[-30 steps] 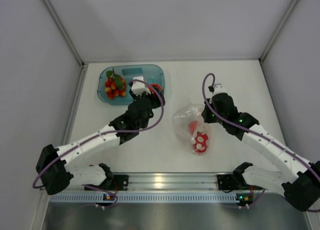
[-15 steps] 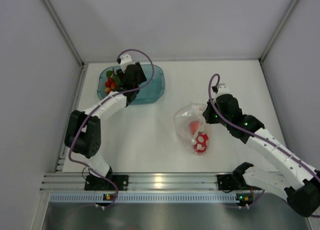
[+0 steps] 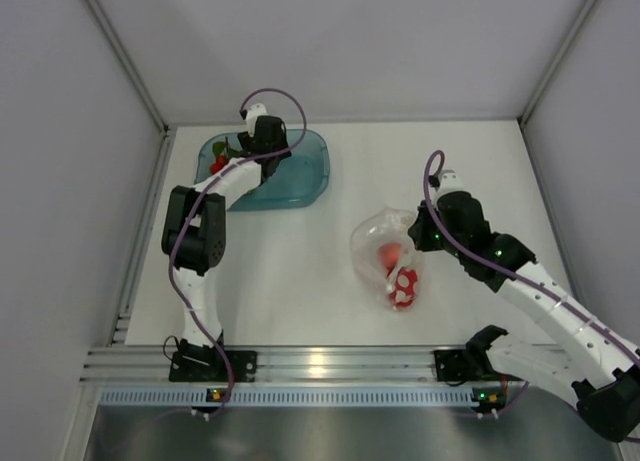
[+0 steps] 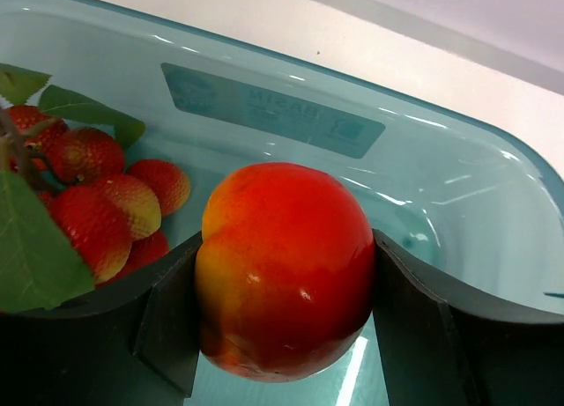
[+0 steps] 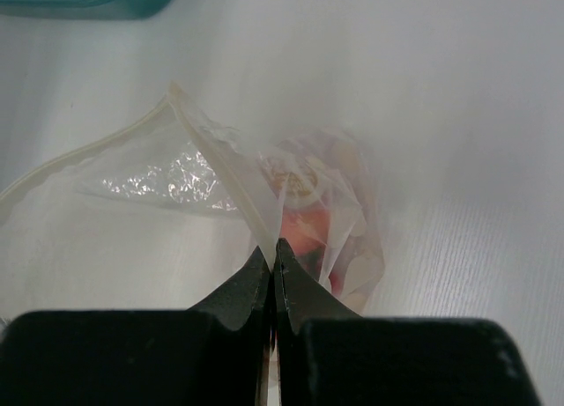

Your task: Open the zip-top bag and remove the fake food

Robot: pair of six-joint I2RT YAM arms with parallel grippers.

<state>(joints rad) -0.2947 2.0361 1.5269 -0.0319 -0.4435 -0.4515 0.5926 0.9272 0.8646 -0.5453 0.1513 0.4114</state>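
My left gripper (image 4: 286, 313) is shut on a piece of fake food, a red and yellow peach (image 4: 286, 265), held just above the floor of the teal tray (image 4: 458, 129). A red berry cluster with green leaves (image 4: 97, 203) lies in the tray to its left. In the top view the left gripper (image 3: 262, 146) hangs over the tray's middle. The zip-top bag (image 3: 385, 249) lies mid-table with red fake food (image 3: 402, 284) inside. My right gripper (image 5: 275, 247) is shut on a raised edge of the bag (image 5: 220, 173), whose mouth gapes to the left.
The teal tray (image 3: 303, 171) stands at the back left of the white table. Grey walls close in the back and both sides. A metal rail (image 3: 320, 363) runs along the near edge.
The left arm has swung back and to the left, carrying the peach deeper over the tray. The right gripper keeps its hold on the bag and has hardly moved.
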